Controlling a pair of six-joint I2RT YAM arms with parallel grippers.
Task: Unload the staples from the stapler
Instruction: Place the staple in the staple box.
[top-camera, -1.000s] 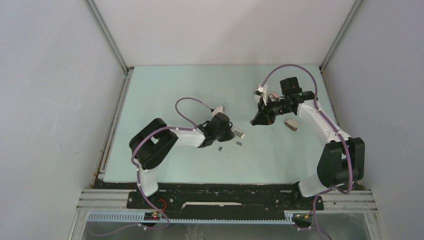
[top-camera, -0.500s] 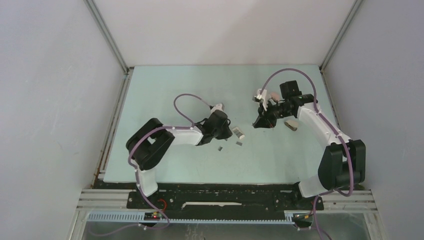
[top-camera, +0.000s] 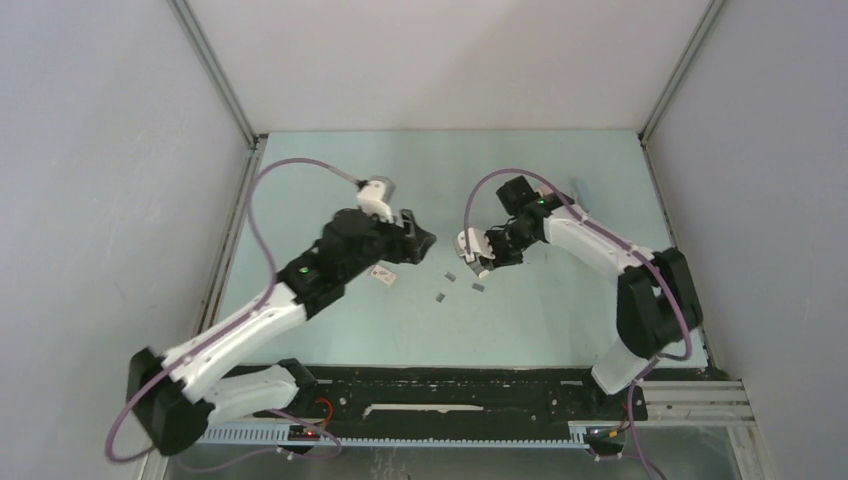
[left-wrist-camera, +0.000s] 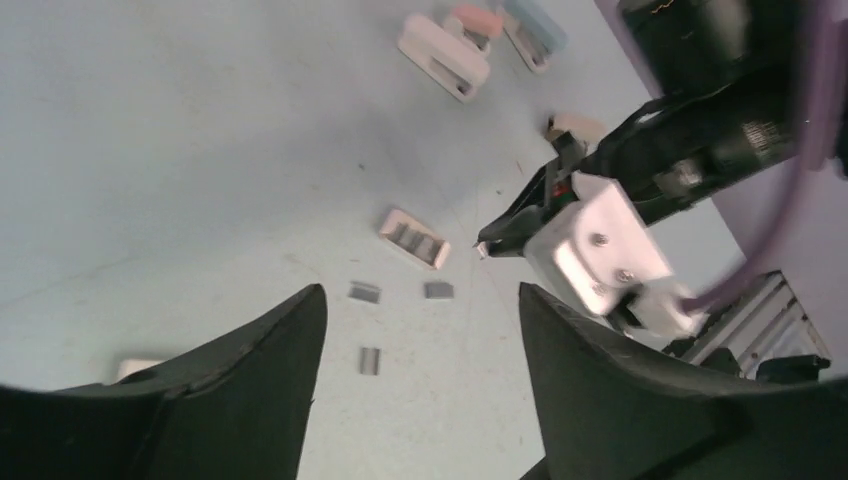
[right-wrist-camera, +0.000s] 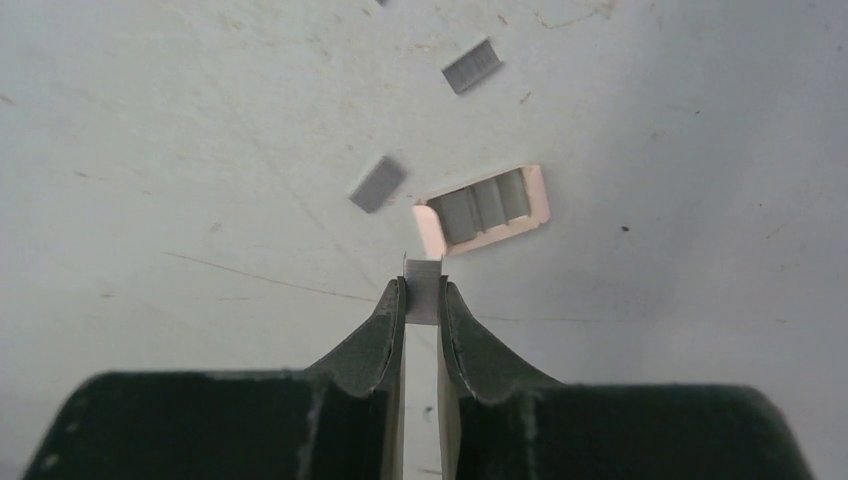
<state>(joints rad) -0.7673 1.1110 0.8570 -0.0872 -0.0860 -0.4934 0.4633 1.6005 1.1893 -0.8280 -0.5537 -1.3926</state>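
Note:
My right gripper (right-wrist-camera: 424, 295) is shut on a short grey strip of staples (right-wrist-camera: 424, 283), its tips just short of a small pinkish-white tray (right-wrist-camera: 485, 210) that holds more grey strips. Loose strips (right-wrist-camera: 378, 183) lie on the table beside the tray, and three show from above (top-camera: 450, 277). My left gripper (left-wrist-camera: 420, 292) hangs open above these strips with nothing between its fingers. From the left wrist, a white mini stapler (left-wrist-camera: 445, 55), a pink one (left-wrist-camera: 478, 20) and a blue one (left-wrist-camera: 535, 32) lie at the far side.
A small white box (top-camera: 383, 277) lies on the pale green table (top-camera: 330, 170) under my left arm. Grey walls close in the table on three sides. My right arm (top-camera: 600, 240) covers most of the staplers from above; only the blue one (top-camera: 578, 188) and part of the pink one show.
My left gripper has opened, lifted off the table and drawn back to the left. My right gripper has come down and leftward to the tray, still holding its strip.

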